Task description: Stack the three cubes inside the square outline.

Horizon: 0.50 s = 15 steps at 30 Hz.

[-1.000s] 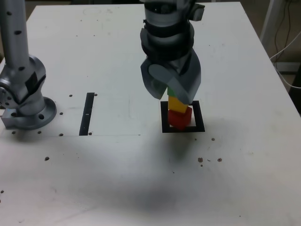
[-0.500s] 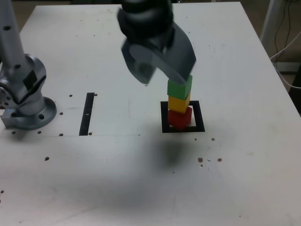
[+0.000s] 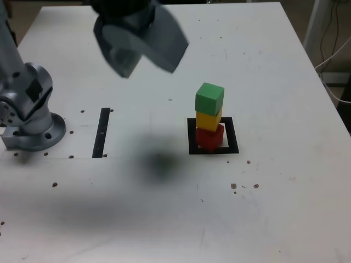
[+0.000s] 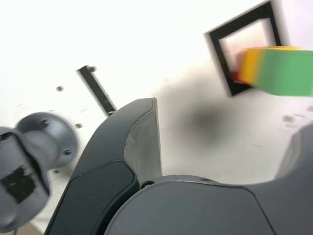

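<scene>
Has drawn away, grey curved-finger pincer wide open and empty, leaving solid green cube, yellow cube and red cube stacked inside flat black square outline, task seemingly done.

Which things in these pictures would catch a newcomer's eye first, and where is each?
First, the stack in the exterior view: green cube on yellow cube on red cube, within the black square outline. Next, the grey gripper, jaws apart, held above the white table, up and to the left of the stack in that view.
</scene>
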{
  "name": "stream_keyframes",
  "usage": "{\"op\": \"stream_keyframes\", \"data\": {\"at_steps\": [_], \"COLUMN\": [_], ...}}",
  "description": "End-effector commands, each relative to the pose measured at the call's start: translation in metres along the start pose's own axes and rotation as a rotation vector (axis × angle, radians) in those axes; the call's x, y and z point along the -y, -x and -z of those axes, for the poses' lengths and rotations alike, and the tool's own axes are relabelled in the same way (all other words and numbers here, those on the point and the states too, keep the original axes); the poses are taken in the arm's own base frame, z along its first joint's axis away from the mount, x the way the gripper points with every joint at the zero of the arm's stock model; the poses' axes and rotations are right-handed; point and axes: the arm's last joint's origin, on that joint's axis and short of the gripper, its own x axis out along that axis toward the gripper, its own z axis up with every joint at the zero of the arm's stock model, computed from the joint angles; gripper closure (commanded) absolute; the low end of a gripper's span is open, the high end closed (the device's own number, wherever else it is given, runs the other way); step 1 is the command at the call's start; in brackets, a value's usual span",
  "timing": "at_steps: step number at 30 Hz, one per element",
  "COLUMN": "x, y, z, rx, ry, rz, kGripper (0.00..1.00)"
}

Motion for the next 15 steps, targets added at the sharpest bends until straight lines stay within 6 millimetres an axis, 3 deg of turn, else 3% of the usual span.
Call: {"op": "stream_keyframes", "data": {"at_steps": [1,10,15], "x": [0.001,0.006,0.017], "y": [-0.009,-0.053,-0.091], "z": [0.007,0.042,0.055], "rx": [0.001,-0.020,-0.062], "ry": [0.010,0.071,0.082], "rz": [0.007,0.024,0.043], "kGripper": [0.01,0.01,0.01]}}
